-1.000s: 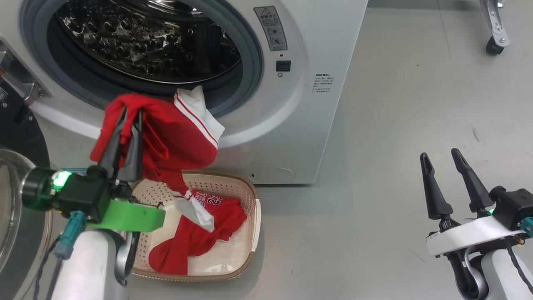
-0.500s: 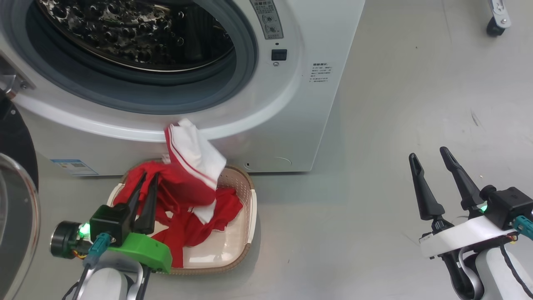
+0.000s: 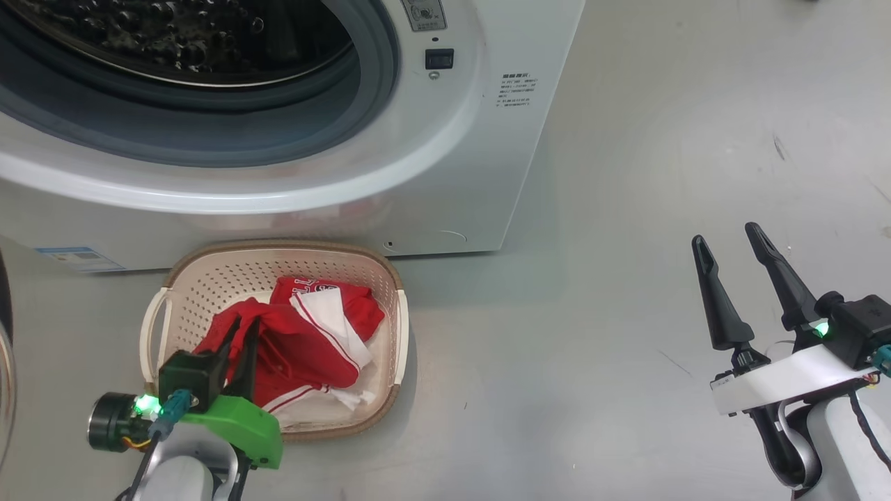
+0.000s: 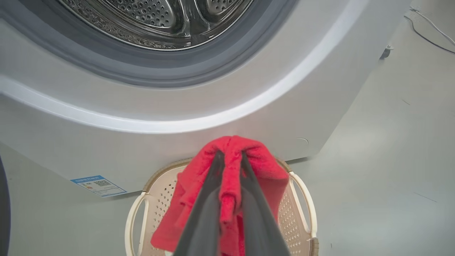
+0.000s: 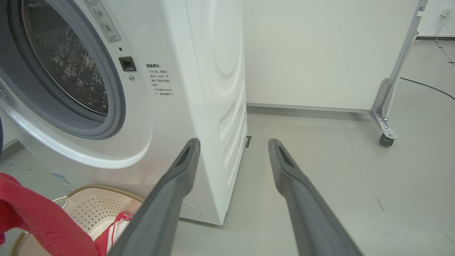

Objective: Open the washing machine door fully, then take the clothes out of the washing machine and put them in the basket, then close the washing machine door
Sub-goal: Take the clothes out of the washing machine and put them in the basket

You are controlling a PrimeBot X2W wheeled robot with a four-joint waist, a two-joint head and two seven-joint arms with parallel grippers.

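Washing machine [image 3: 445, 174] fills the upper left of the head view, front facing the robot, mouth open. Its upper part is cut off by the frame, and the drum shows only in part. Only a dark sliver of the washing machine door [image 4: 3, 209] is seen, at the left edge of the left wrist view.

Basket [image 3: 209, 278] sits on the floor just in front of the machine, long axis running L–R along the machine front, w/ a loop handle at each end.

Clothes [image 3: 299, 348] lie heaped inside the basket, w/ a white-trimmed fold on top. The lettering at the far end is mostly hidden.

Left claw [image 3: 243, 323] points toward the machine from above the basket's near-left part. It is nearly closed, pinching a bunched fold of red fabric that drapes over its tips.

Right claw [image 3: 725, 234] is well apart to the right above bare floor, spread wide w/ nothing in it.
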